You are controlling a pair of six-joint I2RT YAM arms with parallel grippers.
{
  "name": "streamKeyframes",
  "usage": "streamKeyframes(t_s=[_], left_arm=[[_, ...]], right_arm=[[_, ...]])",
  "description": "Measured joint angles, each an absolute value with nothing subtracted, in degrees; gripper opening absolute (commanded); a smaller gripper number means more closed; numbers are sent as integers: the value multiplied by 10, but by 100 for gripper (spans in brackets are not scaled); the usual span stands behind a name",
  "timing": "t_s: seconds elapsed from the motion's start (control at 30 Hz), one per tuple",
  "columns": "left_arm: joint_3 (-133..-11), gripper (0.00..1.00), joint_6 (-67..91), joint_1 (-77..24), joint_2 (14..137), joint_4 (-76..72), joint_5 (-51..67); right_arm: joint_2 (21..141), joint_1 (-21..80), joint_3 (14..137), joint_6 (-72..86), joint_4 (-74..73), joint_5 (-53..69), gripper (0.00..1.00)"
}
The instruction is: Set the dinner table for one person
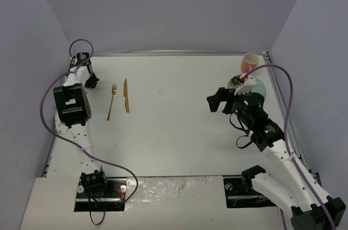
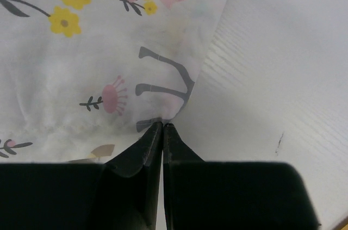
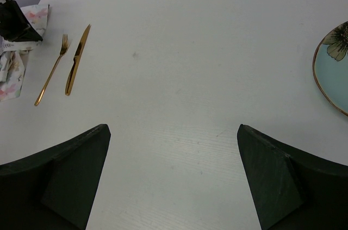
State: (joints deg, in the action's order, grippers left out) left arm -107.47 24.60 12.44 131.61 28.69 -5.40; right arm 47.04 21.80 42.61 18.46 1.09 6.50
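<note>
My left gripper (image 2: 163, 125) is shut on the corner of a white floral placemat (image 2: 81, 67), low over the dinner table (image 2: 283, 78). In the top view this gripper (image 1: 90, 81) is at the far left, and the arm hides the mat. A gold fork (image 1: 111, 101) and gold knife (image 1: 126, 95) lie side by side just right of it. My right gripper (image 1: 216, 100) is open and empty above the bare table (image 1: 179, 132), left of a teal gold-rimmed plate (image 1: 258, 85). The right wrist view shows the open gripper (image 3: 174, 126), fork (image 3: 51, 70), knife (image 3: 77, 60), plate (image 3: 334, 69) and placemat (image 3: 11, 69).
A pink cup (image 1: 249, 62) stands at the far right corner behind the plate. Purple cables loop beside both arms. Grey walls close in the table on three sides. The metal edging runs along the right side (image 1: 280, 99).
</note>
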Motion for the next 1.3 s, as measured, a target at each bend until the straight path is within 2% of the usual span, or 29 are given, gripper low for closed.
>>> streamKeyframes(t_s=[0.3, 0.63, 0.73, 0.8, 0.9, 1.1, 1.3], left_arm=[[-1089, 0, 242, 133, 1257, 368, -42], [-1365, 0, 250, 127, 1155, 471, 11], [-1424, 0, 253, 96, 1123, 500, 27], [-1451, 0, 259, 52, 1105, 511, 28], [-1451, 0, 271, -67, 1072, 509, 27], [-1371, 0, 288, -340, 1025, 463, -4], [-1362, 0, 275, -490, 1043, 422, -45]], right_arm=[[470, 218, 426, 187, 11, 68, 100], [452, 218, 426, 187, 11, 74, 100], [443, 218, 426, 187, 11, 74, 100], [435, 218, 426, 187, 11, 74, 100], [417, 218, 426, 190, 10, 73, 100], [359, 218, 424, 196, -2, 50, 100], [307, 218, 406, 201, -23, 12, 100]])
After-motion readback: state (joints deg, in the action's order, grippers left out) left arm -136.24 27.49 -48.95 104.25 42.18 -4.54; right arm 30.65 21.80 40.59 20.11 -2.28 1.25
